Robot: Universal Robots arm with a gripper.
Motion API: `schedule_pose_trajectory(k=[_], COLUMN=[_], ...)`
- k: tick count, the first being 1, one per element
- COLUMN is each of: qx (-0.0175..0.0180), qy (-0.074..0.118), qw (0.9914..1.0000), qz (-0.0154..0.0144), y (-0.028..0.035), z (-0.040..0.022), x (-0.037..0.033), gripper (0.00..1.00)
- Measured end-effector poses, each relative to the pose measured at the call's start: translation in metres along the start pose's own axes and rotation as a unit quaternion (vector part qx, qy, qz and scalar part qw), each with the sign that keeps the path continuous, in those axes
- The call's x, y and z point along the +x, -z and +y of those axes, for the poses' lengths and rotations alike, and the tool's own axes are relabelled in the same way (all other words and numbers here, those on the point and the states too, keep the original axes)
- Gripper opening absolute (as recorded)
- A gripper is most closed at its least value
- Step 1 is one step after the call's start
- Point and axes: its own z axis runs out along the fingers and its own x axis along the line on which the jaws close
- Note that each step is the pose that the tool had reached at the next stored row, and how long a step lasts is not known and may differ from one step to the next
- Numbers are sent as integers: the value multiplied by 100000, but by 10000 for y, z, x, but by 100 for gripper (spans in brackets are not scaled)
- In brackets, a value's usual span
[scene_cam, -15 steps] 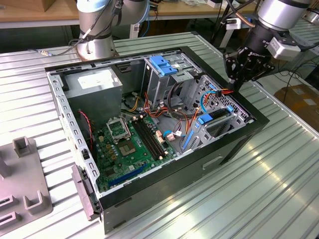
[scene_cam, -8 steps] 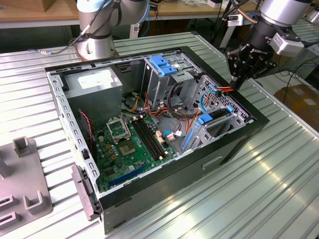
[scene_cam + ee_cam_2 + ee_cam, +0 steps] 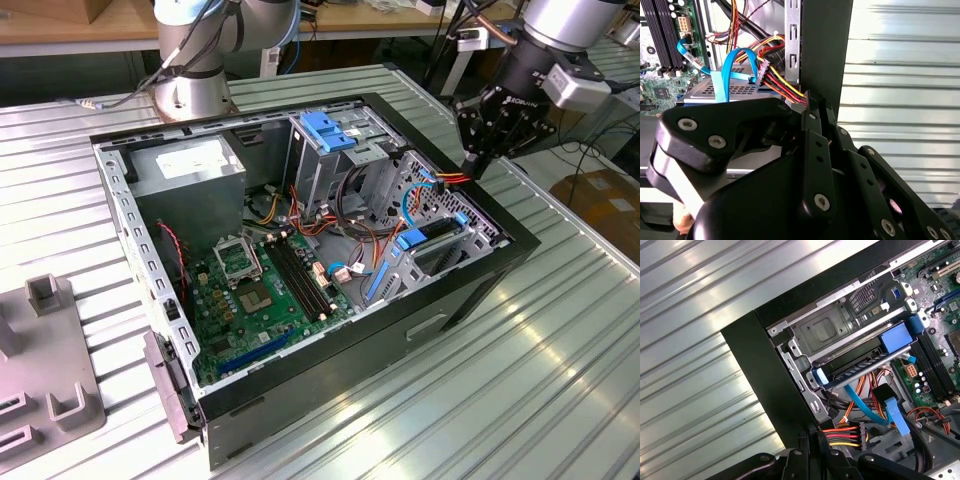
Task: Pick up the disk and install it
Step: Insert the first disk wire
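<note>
Ribbed metal sheets form the worktop (image 3: 560,380), and an open computer case (image 3: 470,295) lies on it on its side. Inside the case are a green motherboard (image 3: 260,290) and a grey power supply (image 3: 190,170). A tall metal cage topped by a blue latch (image 3: 325,130) stands further in. At the exterior view's left edge a grey plastic fixture (image 3: 50,370) rests on the worktop, and the base of a second robot (image 3: 195,80) stands behind the case.

The disk (image 3: 437,232) sits inside the case, in the low metal bay at the corner towards the exterior view's right. Its blue side rails show at either end. In the first wrist view the disk (image 3: 860,361) is seen edge-on in that bay, blue rail along it, just beside the case's black wall.

The arm (image 3: 560,30) comes in from the exterior view's upper right. Its black claw (image 3: 472,168) hangs over the case's rim at that same corner, close to the disk but apart from it. Both wrist views show the claw (image 3: 815,102) (image 3: 812,435) with its fingers drawn together. The tips are right at a bundle of red, yellow and black wires (image 3: 842,436). A flat blue cable (image 3: 862,405) curves between those wires and the bay.
</note>
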Motion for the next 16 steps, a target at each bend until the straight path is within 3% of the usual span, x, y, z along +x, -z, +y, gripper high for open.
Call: schedule_pose_trajectory(k=[2,3,9,14,16], qx=[-16,-51,-55,-112,-144], qy=[-776,-2783,-3056,-6331,-8324], qw=[99997,99961,99953,99799,99653], qz=[7,26,26,55,69], y=[0,1,2,2,1], z=[1,9,51,61,61], x=[-1,-17,-86,-102,-103], gripper=[18,18,18,18,18])
